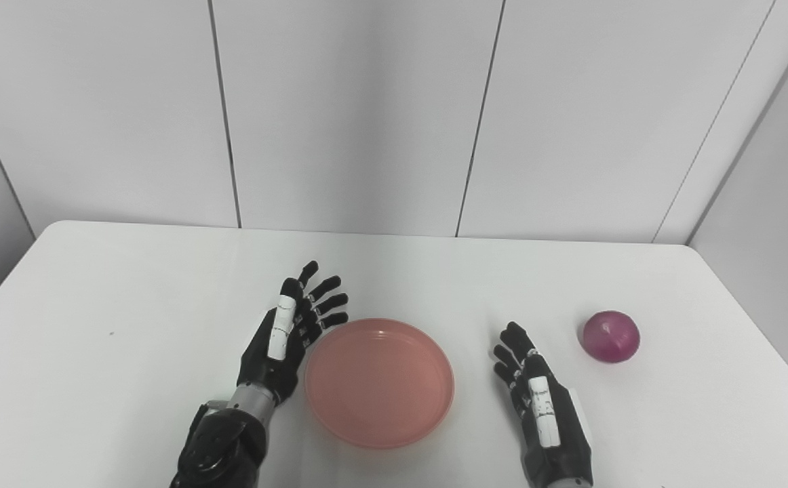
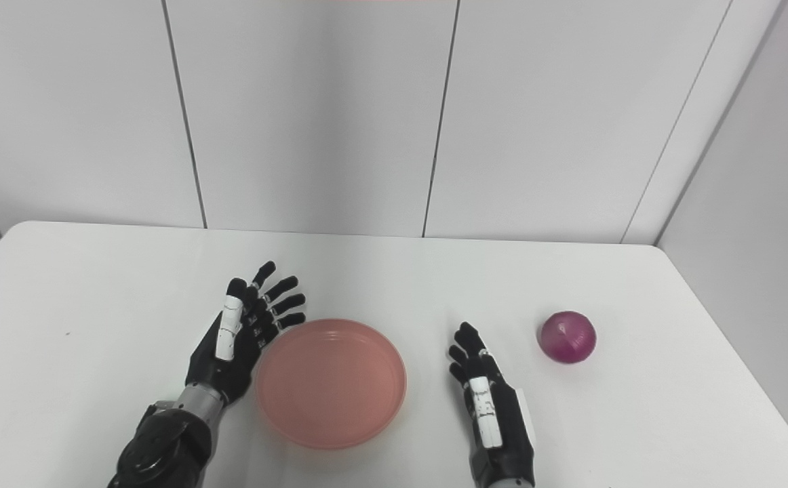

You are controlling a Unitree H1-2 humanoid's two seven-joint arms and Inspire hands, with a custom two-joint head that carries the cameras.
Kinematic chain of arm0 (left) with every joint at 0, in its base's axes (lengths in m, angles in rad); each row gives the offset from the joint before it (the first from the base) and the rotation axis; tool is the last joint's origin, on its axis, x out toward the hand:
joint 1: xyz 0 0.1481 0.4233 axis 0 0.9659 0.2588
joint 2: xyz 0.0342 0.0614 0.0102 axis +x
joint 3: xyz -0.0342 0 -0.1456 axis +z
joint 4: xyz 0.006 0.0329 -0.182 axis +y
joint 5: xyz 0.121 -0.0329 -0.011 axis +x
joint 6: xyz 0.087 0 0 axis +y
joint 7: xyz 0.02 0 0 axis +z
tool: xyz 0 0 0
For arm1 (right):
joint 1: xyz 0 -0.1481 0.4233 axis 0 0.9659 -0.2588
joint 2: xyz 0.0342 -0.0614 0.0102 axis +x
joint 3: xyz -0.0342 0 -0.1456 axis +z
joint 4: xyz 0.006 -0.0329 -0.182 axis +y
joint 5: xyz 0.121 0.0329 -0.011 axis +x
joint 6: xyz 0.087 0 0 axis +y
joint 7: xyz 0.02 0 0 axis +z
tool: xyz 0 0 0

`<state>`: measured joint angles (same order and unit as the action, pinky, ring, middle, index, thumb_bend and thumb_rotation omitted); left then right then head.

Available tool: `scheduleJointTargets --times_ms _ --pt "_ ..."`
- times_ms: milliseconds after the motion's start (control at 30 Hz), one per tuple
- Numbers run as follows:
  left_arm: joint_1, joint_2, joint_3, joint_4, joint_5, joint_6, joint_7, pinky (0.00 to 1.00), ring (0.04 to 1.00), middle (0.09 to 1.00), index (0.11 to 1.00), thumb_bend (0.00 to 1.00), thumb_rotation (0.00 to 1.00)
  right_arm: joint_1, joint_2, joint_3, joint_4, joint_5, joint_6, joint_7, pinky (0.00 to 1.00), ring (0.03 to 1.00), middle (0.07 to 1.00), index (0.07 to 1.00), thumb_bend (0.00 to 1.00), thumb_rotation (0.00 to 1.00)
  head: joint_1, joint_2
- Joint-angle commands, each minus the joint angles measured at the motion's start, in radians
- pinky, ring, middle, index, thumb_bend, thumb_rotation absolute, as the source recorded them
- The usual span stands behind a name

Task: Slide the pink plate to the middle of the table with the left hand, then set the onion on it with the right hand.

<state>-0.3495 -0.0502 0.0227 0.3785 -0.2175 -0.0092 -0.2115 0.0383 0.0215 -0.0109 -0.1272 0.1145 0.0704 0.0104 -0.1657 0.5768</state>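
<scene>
A shallow pink plate [image 1: 379,381] lies on the white table [image 1: 129,285], near the front and about midway across. My left hand [image 1: 290,330] stands open right beside the plate's left rim, fingers spread and pointing away from me, holding nothing. Whether it touches the rim I cannot tell. A purple-red onion [image 1: 611,336] rests on the table to the right. My right hand [image 1: 538,396] lies open between plate and onion, fingers pointing toward the far side, a short gap from the onion and apart from the plate.
White wall panels [image 1: 353,115] rise behind the table's far edge. The table's right edge [image 1: 767,339] runs close past the onion. Bare tabletop stretches to the left and behind the plate.
</scene>
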Motion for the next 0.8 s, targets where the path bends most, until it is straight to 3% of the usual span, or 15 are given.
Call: scheduleJointTargets --times_ms 0,233,367,500,767 --pt "0.014 0.004 0.005 0.042 -0.003 0.051 0.014 0.75 0.817 0.878 0.963 0.98 0.92 0.004 -0.007 -0.003 -0.021 0.002 0.024 0.006 0.92 0.913 0.916 0.906 0.84 0.82 0.000 0.001" --pt "0.010 0.001 0.009 0.047 -0.005 0.049 0.013 0.74 0.818 0.883 0.970 0.98 0.92 -0.062 -0.070 -0.041 -0.035 -0.043 -0.005 -0.006 0.88 0.893 0.904 0.904 0.81 0.80 -0.008 -0.003" --pt "0.009 -0.001 0.012 0.049 -0.006 0.046 0.015 0.74 0.820 0.885 0.973 0.97 0.92 -0.109 -0.144 -0.041 -0.064 -0.213 -0.007 -0.047 0.82 0.851 0.876 0.902 0.77 0.80 -0.013 -0.005" --pt "0.011 0.002 0.014 0.042 -0.009 0.051 0.010 0.76 0.821 0.887 0.975 0.96 0.92 -0.173 -0.208 -0.062 -0.131 -0.289 0.055 -0.049 0.78 0.846 0.883 0.913 0.79 0.76 -0.013 -0.005" --pt "0.012 0.007 0.013 0.042 -0.005 0.052 0.007 0.76 0.824 0.889 0.971 0.96 0.92 -0.290 -0.372 -0.097 -0.145 -0.398 0.112 -0.007 0.83 0.891 0.902 0.888 0.96 0.46 -0.026 -0.008"
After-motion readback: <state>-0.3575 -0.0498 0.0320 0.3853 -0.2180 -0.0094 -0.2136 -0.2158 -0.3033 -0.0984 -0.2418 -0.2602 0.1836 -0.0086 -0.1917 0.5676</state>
